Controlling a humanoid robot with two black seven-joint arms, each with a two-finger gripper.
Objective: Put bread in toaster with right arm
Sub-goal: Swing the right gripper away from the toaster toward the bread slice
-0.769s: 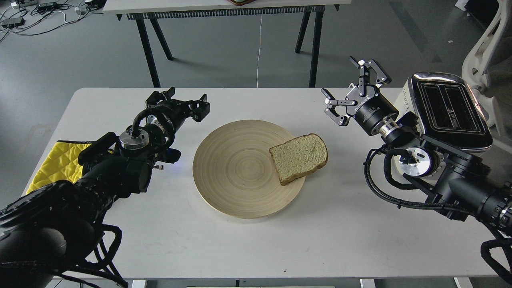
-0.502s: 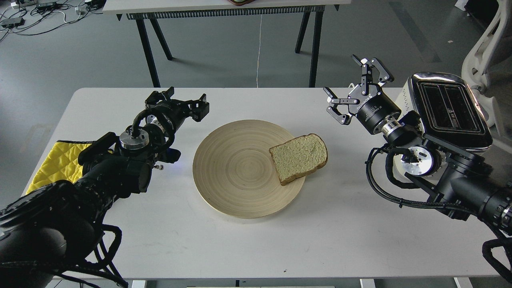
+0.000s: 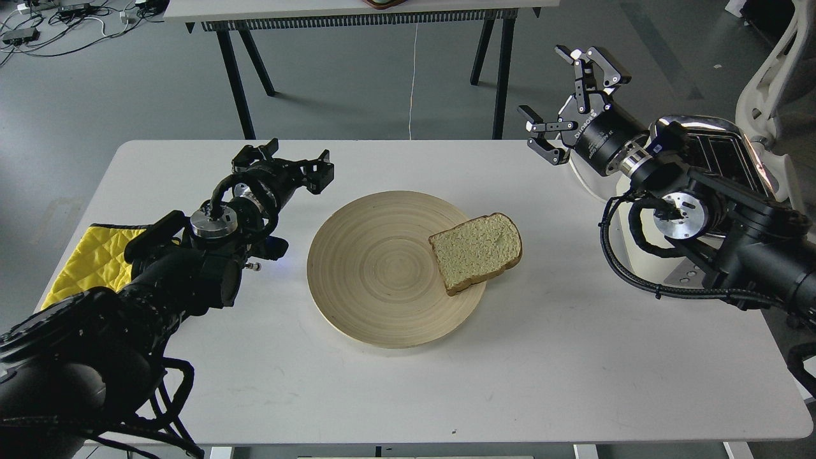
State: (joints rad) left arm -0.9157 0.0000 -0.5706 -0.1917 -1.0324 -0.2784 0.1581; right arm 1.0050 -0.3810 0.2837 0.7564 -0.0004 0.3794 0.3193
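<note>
The bread, a pale slice with a brown crust, lies flat on the right side of a round wooden plate at the table's middle. The cream toaster with its chrome top stands at the table's right edge, mostly hidden behind my right arm. My right gripper is open and empty, raised above the table's far right edge, well up and to the right of the bread. My left gripper is open and empty, left of the plate's far rim.
A yellow quilted cloth lies at the table's left edge, partly under my left arm. A second table with black legs stands behind. A white chair stands at the far right, behind the toaster.
</note>
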